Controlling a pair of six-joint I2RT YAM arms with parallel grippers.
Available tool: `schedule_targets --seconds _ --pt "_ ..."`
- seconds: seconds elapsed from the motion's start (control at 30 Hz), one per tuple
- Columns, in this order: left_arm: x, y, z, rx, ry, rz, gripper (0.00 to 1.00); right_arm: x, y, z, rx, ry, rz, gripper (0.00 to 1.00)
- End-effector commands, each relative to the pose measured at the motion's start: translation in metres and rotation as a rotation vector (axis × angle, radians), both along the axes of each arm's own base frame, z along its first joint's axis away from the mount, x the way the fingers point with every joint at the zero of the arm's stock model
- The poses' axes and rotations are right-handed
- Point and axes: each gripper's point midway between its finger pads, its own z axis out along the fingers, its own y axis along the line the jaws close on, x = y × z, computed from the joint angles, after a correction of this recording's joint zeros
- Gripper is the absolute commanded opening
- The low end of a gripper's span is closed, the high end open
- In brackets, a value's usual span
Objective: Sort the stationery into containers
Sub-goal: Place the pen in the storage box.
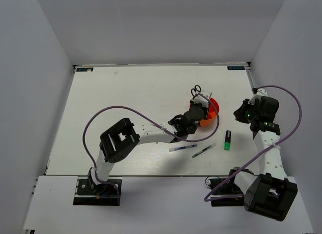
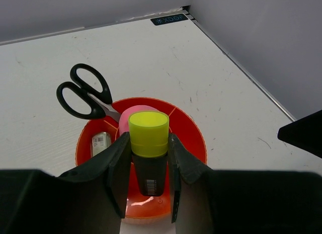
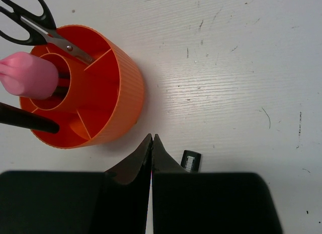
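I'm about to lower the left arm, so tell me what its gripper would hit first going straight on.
The left gripper, shut on the yellow highlighter, reaches sideways over the orange cup. The highlighter's black end would probably go into the cup's front compartment first; depth is unclear.

I see a ribbed glossy plastic cup (image 3: 126, 88), a smooth plastic yellow highlighter (image 2: 148, 136), metal-bladed scissors (image 2: 100, 106) with shiny black handles, and a matt, scuffed surface (image 3: 226, 93).
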Motion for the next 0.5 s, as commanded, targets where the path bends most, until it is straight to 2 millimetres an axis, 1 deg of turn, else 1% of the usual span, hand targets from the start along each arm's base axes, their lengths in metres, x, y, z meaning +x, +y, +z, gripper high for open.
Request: schedule_targets --seconds 0.0,0.07,0.1,0.2,0.23,0.27,0.3,0.33,0.37,0.4,0.43,0.47 --pt "0.004 -0.001 0.014 -0.05 -0.01 0.018 0.0 0.0 0.001 0.012 -0.004 -0.034 0.017 0.0" --pt "0.002 0.0 0.01 -0.047 -0.002 0.019 0.0 0.0 0.002 0.013 -0.008 -0.039 0.028 0.0" --pt "0.001 0.0 0.012 -0.05 -0.003 0.017 0.0 -0.001 0.003 0.013 -0.005 -0.038 0.033 0.01" --pt "0.001 0.004 0.003 -0.039 0.013 0.032 0.06 -0.003 0.006 0.011 0.001 -0.032 0.056 0.11" --pt "-0.001 0.005 0.0 -0.032 0.015 0.032 0.06 -0.003 0.008 0.012 0.005 -0.034 0.064 0.15" --pt "-0.002 0.006 -0.003 -0.028 0.017 0.035 0.09 -0.003 0.008 0.011 0.006 -0.031 0.064 0.2" --pt "-0.003 0.007 -0.006 -0.022 0.02 0.037 0.11 -0.004 0.008 0.012 0.009 -0.033 0.07 0.22" --pt "-0.002 0.008 -0.004 -0.027 0.019 0.04 0.11 -0.004 0.009 0.011 0.011 -0.028 0.075 0.24" --pt "-0.003 0.009 -0.007 -0.022 0.023 0.043 0.12 -0.004 0.01 0.012 0.008 -0.032 0.08 0.27" --pt "-0.003 0.01 -0.009 -0.017 0.024 0.046 0.12 -0.006 0.011 0.009 0.017 -0.024 0.086 0.27" --pt "-0.004 0.01 -0.01 -0.014 0.026 0.047 0.12 -0.006 0.012 0.01 0.023 -0.026 0.093 0.3" --pt "-0.004 0.01 -0.009 -0.017 0.025 0.046 0.14 -0.007 0.012 0.009 0.02 -0.021 0.095 0.32"
